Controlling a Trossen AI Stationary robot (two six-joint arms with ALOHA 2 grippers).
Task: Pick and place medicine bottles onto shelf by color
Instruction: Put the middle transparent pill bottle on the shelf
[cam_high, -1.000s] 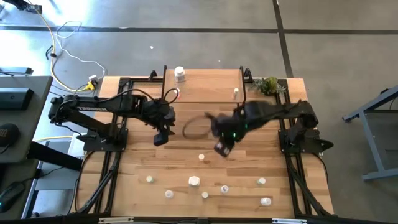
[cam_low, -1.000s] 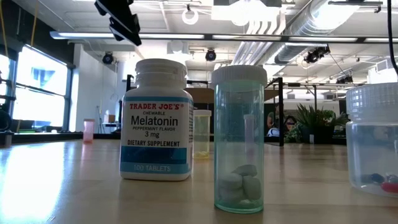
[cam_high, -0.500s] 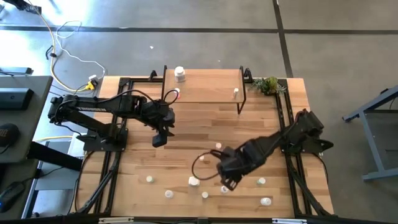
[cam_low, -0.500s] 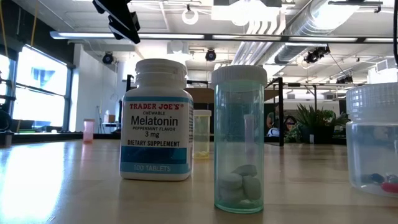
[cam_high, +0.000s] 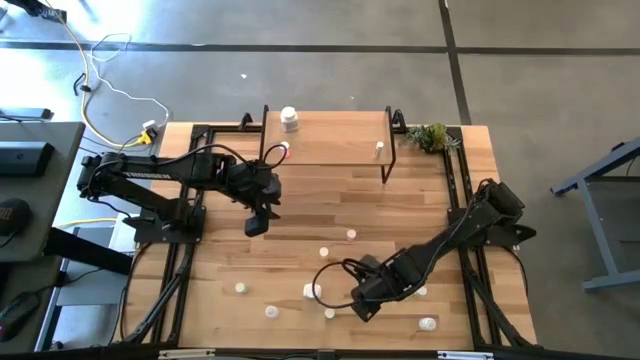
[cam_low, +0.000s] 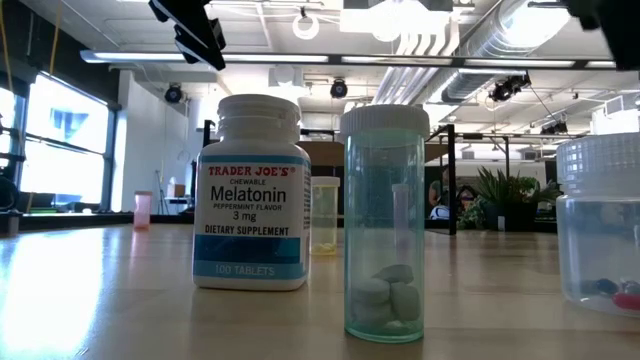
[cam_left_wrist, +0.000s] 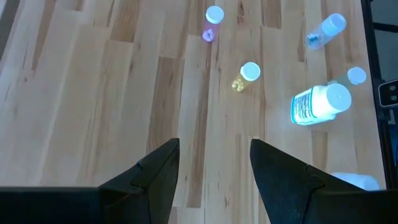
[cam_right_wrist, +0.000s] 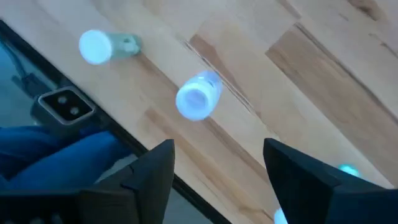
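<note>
The surface (cam_high: 215, 255) carries most of the load and the shelf (cam_high: 330, 138) at its far edge very little, so I judge the sorting to be in its early part.

One shelf, two arms, eleven medicine bottles that I can count from above.

- **On the shelf:** three bottles. A white bottle (cam_high: 289, 119) stands at the far left corner and a much smaller one (cam_high: 379, 150) near the right end, with a pink-red one near the front left. Their colours cannot all be read from here, so I cannot say whether they are grouped correctly.
- **Loose on the surface:** eight bottles.
  - Two are near the middle (cam_high: 351, 235) (cam_high: 323, 252).
  - Six are strung along the near side, the biggest of them the white Melatonin bottle (cam_high: 311, 291). One by the right arm (cam_high: 421, 291) is half hidden.
  - A further bottle could sit under the right claw; I cannot tell.

The right claw (cam_high: 359, 306) is low over that near row, just beside the Melatonin bottle. It is spread wide and pinches nothing, with a pale-capped bottle (cam_right_wrist: 198, 99) lying ahead of its fingers (cam_right_wrist: 152, 171).

The left claw (cam_high: 256, 226) hangs over bare wood in front of the shelf. It is parted and empty too.

What is left, as I read it, is nearly everything: eight pick-ups at least, each to go to its colour group
</note>
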